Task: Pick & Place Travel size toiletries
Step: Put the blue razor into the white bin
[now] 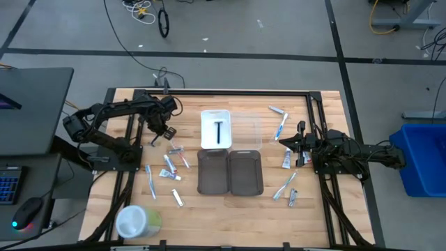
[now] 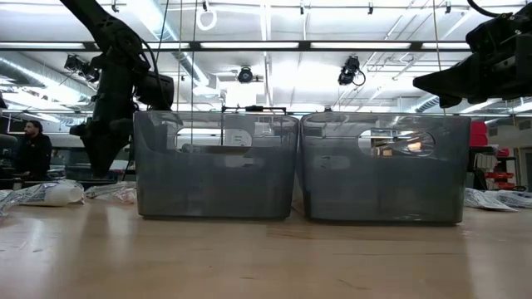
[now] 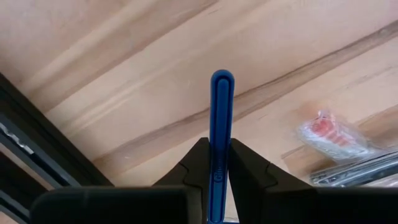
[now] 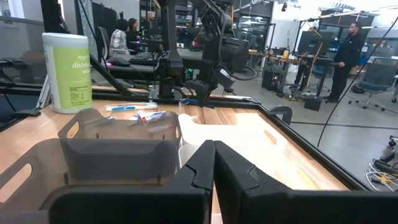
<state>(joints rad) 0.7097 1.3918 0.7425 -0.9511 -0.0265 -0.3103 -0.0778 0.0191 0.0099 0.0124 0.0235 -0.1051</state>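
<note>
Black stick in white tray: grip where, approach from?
Take the black stick at mid-length, straight down from above, end effector fingers closing across its thin width. It lies flat, alone in the white tray, whose walls likely block a side approach.

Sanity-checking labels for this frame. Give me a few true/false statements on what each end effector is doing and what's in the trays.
1. The left end effector is shut on a blue toothbrush. True.
2. The right end effector is carrying a white tube. False: its fingers are shut together with nothing between them.
3. The white tray holds a thin black stick. True.
4. Both grey trays are full of toiletries. False: the high view shows nothing in them.
5. The round white-and-green container stands at the table's near left corner. True.
</note>
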